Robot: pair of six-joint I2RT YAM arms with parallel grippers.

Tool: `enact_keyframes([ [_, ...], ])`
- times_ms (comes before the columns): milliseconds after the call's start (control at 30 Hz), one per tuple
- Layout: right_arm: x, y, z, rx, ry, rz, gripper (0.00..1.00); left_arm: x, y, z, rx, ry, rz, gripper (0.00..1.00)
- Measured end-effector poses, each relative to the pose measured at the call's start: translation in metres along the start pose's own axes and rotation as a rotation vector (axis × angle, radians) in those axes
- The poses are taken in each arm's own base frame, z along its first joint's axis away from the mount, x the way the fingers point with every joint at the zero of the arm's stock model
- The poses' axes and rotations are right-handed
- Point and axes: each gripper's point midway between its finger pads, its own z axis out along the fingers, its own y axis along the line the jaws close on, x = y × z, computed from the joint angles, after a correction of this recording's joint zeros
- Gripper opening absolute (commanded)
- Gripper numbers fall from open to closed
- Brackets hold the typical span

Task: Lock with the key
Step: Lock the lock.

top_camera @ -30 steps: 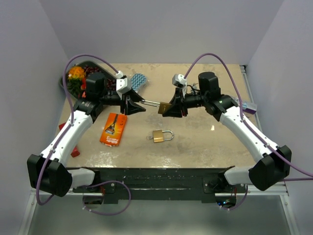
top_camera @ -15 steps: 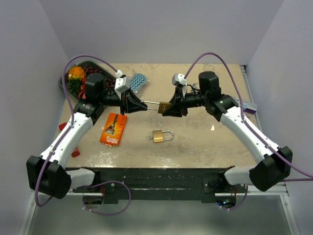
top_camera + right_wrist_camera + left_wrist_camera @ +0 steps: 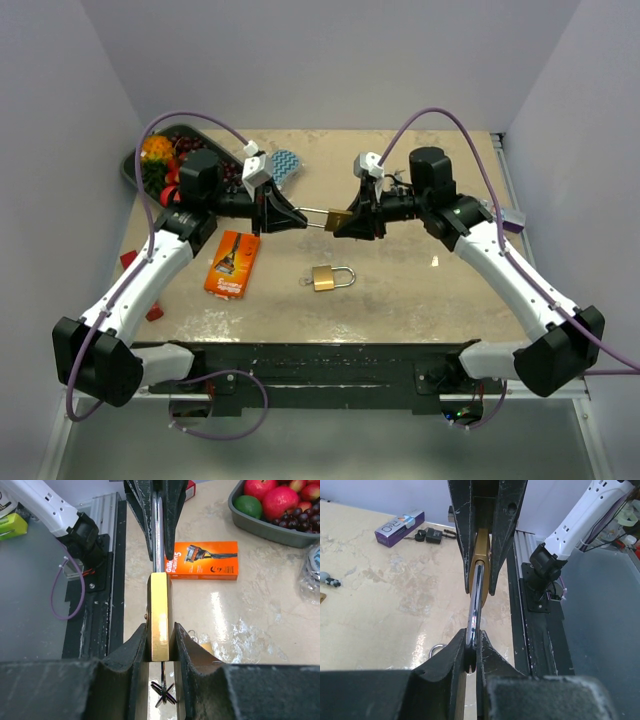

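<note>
Brass padlock [image 3: 335, 218] is held in mid-air above the table [image 3: 420, 290]: its body [image 3: 160, 616] is clamped by the right gripper [image 3: 346, 221], its shackle [image 3: 475, 605] pinched in the narrowly closed left gripper [image 3: 296, 213]. For locking, the shackle should be pushed straight in while the body is kept steady

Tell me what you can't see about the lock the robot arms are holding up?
- Keyhole of the held padlock: in the right wrist view it is hidden between the fingers of the right gripper; in the top view it is too small.
- Tip of the shackle: in the left wrist view it is buried inside the left gripper.
- Whether the shackle is clicked shut: both wrist views show it edge-on.
- The second padlock on the table: in the top view the small silvery piece at its left end is too small to tell whether it is a key.
</note>
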Motion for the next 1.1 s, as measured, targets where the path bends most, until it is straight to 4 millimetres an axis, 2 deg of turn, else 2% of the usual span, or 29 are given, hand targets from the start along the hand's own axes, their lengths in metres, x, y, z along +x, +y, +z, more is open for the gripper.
enact_keyframes([
  [400, -0.01, 0.003, -0.005, 0.025, -0.006, 0.002, 0.0, -0.013, -0.003, 0.009, -0.003, -0.035, 0.013, 0.0],
  [633, -0.01, 0.004, -0.001, 0.022, -0.002, 0.033, 0.0, -0.012, -0.006, 0.016, 0.008, -0.044, 0.01, 0.0],
  [867, -0.001, 0.0, 0.006, 0.01, 0.019, 0.068, 0.0, -0.011, -0.004, 0.018, 0.003, -0.058, 0.006, 0.0],
  [1100, 0.007, 0.01, 0.018, -0.04, 0.052, 0.06, 0.0, -0.02, -0.007, 0.011, 0.011, -0.076, 0.021, 0.0],
])
